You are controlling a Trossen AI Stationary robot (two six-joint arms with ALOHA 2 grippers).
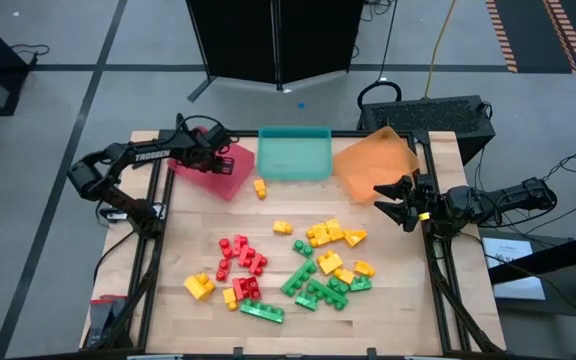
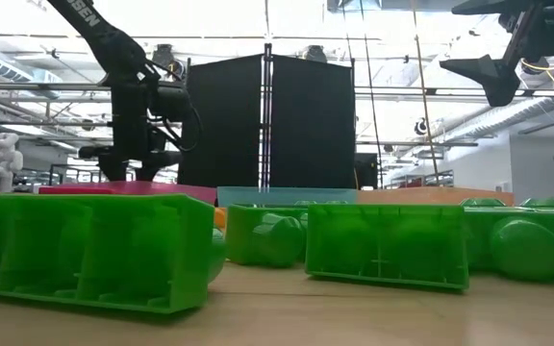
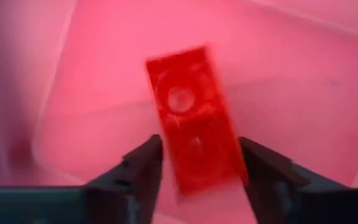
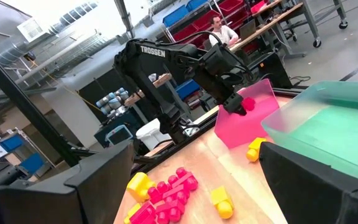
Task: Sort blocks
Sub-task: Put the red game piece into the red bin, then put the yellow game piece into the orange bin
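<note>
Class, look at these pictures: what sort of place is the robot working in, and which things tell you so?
Most likely a robotics lab or workshop. The wooden table stands on a bare marked floor with cables, the low view shows exposed ceiling pipes, and the right wrist view shows shelves of storage bins and workbenches.

**Readable lettering: one brand name on the left arm**

The dark, jointed left arm (image 4: pixel 166 68) carries the white word "TROSSEN" along its upper link, clearest in the right wrist view. The high view shows the same word on that link, small but legible. In the low view only its last letters, "SEN", show at the top edge. Nothing else carries readable text.
</note>
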